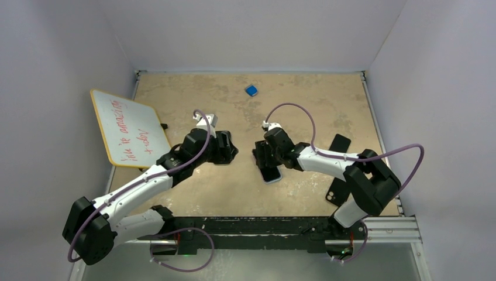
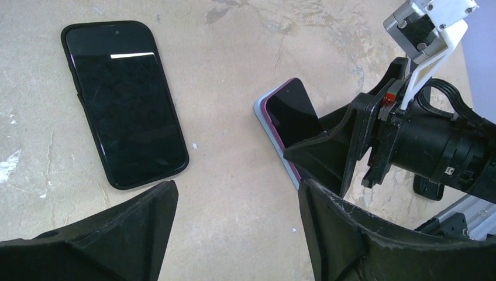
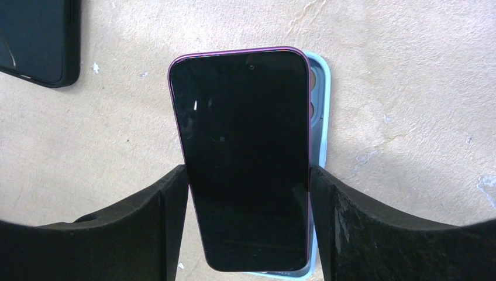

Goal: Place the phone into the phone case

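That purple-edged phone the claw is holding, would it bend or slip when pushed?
The phone looks like a stiff slab, so it probably won't bend. Its glossy glass shows reflections, so it may slip in the right claw. It lies askew over the blue case, so pressing might rock it.

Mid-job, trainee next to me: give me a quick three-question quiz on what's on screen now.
1. True or false: the purple-rimmed phone is fully seated in the light blue case.
2. Which claw straddles that phone: A, left claw; B, right claw?
3. Fill in: the left claw's jaws stand ____ near the black-cased phone.
Key: 1 false, it lies skewed, case rim showing along one side; 2 B; 3 open.
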### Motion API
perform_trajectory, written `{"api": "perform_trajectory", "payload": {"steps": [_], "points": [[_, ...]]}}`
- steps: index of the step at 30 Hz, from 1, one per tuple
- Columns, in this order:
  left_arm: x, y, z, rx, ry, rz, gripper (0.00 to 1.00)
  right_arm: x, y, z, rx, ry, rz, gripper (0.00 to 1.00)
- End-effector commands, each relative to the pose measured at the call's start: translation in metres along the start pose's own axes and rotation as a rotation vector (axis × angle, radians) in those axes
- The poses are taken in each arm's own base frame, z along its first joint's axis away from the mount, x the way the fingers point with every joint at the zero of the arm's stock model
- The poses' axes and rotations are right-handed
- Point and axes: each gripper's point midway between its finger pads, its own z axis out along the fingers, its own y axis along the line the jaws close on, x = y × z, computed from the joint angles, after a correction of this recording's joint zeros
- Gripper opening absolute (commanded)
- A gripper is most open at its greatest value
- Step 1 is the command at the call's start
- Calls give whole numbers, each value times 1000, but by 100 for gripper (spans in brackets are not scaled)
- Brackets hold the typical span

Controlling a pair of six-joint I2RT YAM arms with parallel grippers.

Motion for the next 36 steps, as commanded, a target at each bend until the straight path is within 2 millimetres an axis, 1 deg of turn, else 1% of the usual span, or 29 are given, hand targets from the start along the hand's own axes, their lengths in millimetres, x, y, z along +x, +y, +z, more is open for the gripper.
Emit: {"api": "perform_trajectory", "payload": {"steps": [1,3,6,7,11,12,15,17,20,22,26,30,32,36], "points": [[-7,-9,7,31,-19,-6,78,-5,0,-3,10,-45,42,49],[-5,-8,10,25,-6,-7,78,-5,2,-4,0,-44,55,51],[-1,-8,13,30,8,-12,78,-4,3,-6,-8,-46,61,59],[-1,-9,13,32,9,-12,78,-3,2,-6,-6,-47,61,60],[0,-9,13,33,14,-16,78,-1,-2,-8,8,-54,73,61],[1,-10,13,37,20,-16,78,-1,-3,-9,9,-54,77,63],[6,-13,16,53,45,-18,77,0,-3,-11,11,-51,89,73],[8,-12,19,48,55,-24,77,-1,-2,-14,7,-57,93,78],[12,-19,21,78,80,-30,77,-3,-1,-18,1,-61,96,84],[12,-20,23,83,86,-33,77,2,4,-23,-24,-32,98,85],[15,-24,27,99,105,-38,76,-3,2,-29,-17,-53,100,86],[17,-33,36,138,125,-44,71,-1,0,-30,-28,-38,92,81],[20,-35,43,142,137,-45,69,1,1,-30,-55,-37,89,79],[21,-43,59,172,142,-53,63,4,-6,-26,-63,-34,124,75]]}}
